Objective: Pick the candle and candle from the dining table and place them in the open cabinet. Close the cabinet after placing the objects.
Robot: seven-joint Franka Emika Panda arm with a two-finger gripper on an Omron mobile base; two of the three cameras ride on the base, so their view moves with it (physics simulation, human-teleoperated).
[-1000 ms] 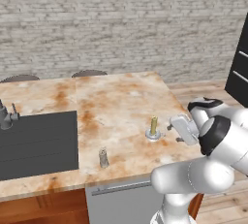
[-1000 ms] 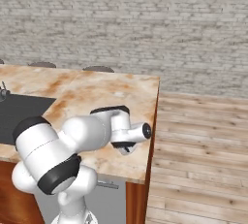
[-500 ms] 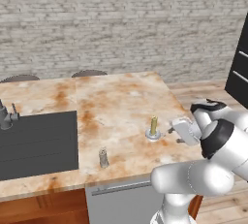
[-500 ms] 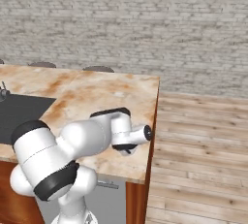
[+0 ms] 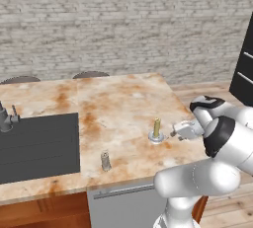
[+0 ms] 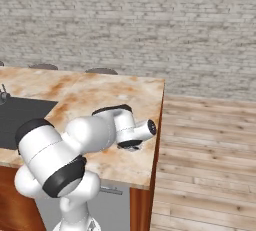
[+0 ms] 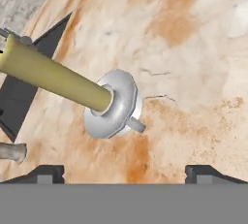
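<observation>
The robot's tool (image 5: 182, 131) hovers low over the worktop (image 5: 123, 103), its two dark fingertips (image 7: 46, 173) spread wide and holding nothing, with the taper candle (image 5: 156, 127) just beyond them. The olive-yellow taper stands upright in its round silver dish holder (image 7: 114, 105) near the worktop's right front corner, apart from the tool. The second candle, a stubby grey cylinder (image 5: 105, 160), stands near the front edge, well to the left of the taper and close to the dark sink (image 5: 39, 145). Judging by how things lie, the job is barely begun: neither candle has been lifted, both have yet to reach the cabinet, and the door has yet to be shut. The white arm (image 6: 65, 150) bends sharply at the elbow, the forearm reaching across the worktop's right end, the wrist turned so the hand points sideways and low towards the taper.
</observation>
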